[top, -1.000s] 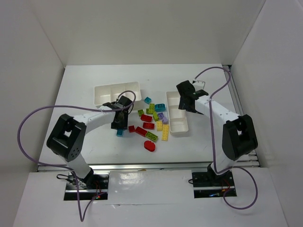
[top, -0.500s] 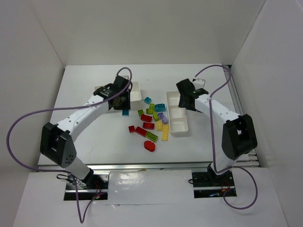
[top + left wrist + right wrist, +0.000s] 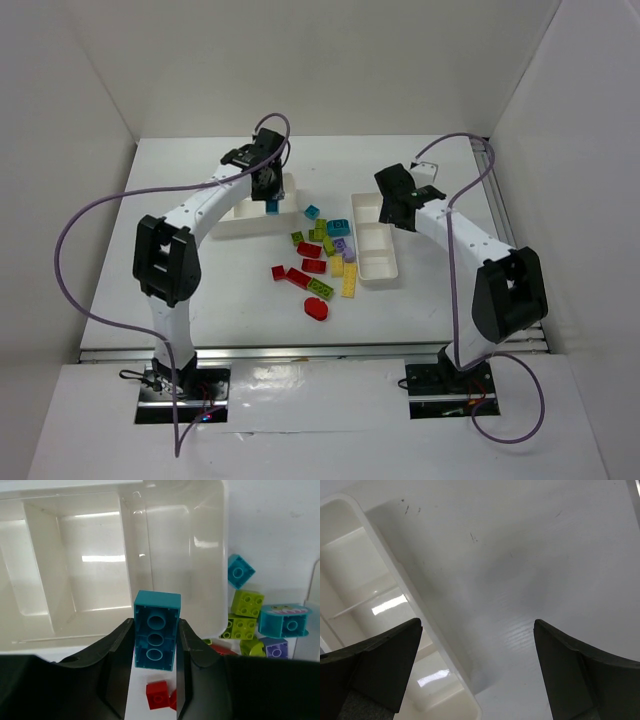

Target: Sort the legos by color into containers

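Left hand closed on the teal brick, held just over the near rim of the wide tray, at its right-end compartment. If released here, could strike the rim and bounce out onto the bench; might also cling to one finger and drop late.

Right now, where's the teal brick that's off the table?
Top view, left side: teal brick pinched in the left gripper over the wide tray's near right edge, left of the pile.

Legos lie between the wider container and narrower container.
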